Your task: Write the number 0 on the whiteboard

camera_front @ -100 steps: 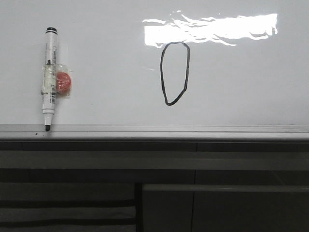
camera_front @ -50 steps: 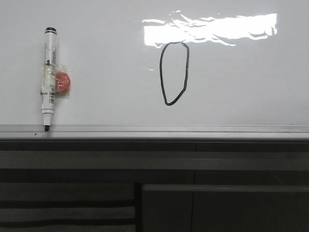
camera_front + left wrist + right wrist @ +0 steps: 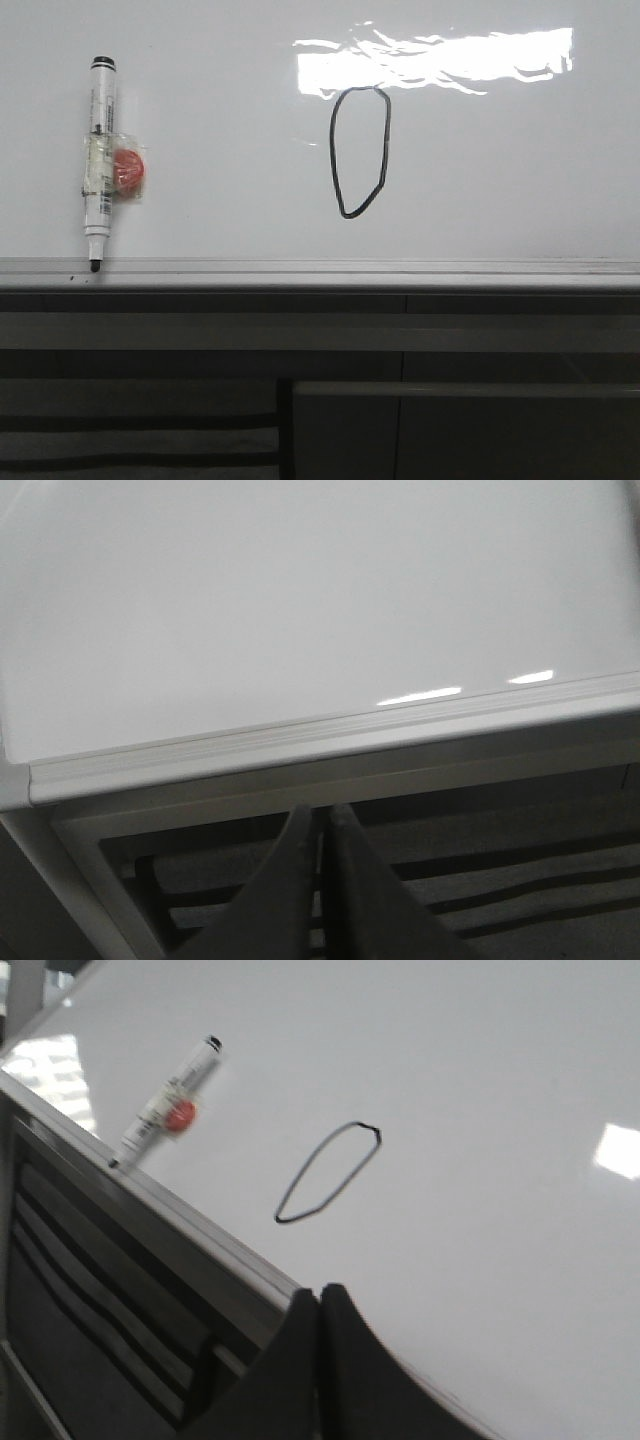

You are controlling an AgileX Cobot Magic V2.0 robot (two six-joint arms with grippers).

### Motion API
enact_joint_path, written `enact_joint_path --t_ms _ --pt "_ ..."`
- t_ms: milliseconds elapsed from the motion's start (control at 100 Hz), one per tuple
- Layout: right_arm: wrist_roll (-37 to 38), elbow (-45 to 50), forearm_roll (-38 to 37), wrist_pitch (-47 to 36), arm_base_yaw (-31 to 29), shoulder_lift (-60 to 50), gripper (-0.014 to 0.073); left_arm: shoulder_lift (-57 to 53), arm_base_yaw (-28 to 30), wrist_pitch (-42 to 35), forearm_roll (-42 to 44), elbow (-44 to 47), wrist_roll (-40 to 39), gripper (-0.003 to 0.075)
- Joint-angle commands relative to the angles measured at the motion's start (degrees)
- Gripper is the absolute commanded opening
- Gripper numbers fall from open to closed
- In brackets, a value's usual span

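Whiteboard (image 3: 520, 180): number 0 (image 3: 361, 152) drawn; marker (image 3: 100, 160) left, tip on rail.

My front camera faced squarely onto the glossy white board with its pale grey edge rail (image 3: 320, 268), close enough that the board filled the upper half. The camera on my left wrist looked steeply over my closed left pincer (image 3: 322, 825) at a bare corner stretch of that rail. My right wrist camera looked obliquely past my closed right pincer (image 3: 320, 1305) and shared with the front view the thin black drawn oval (image 3: 361, 152) and the white marker pen with a black cap (image 3: 99, 160).
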Motion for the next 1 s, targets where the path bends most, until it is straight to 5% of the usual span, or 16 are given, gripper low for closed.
enact_joint_path --t_ms 0,210,480,990 --pt "1.56 0.67 -1.07 2.21 -6.98 -1.06 -0.0069 -1.62 0.16 -2.56 0.17 1.89 -0.15 -0.002" --pt "17.7 0.67 -2.23 9.45 -26.33 -4.67 -0.0069 -1.62 0.16 -2.56 0.17 1.89 -0.15 -0.002" --pt "18.19 0.67 -2.56 18.11 -43.7 -4.67 -0.0069 -1.62 0.16 -2.56 0.17 1.89 -0.15 -0.002" --pt "18.75 0.67 -3.42 18.11 -45.22 -4.67 -0.0069 -1.62 0.16 -2.56 0.17 1.89 -0.15 -0.002"
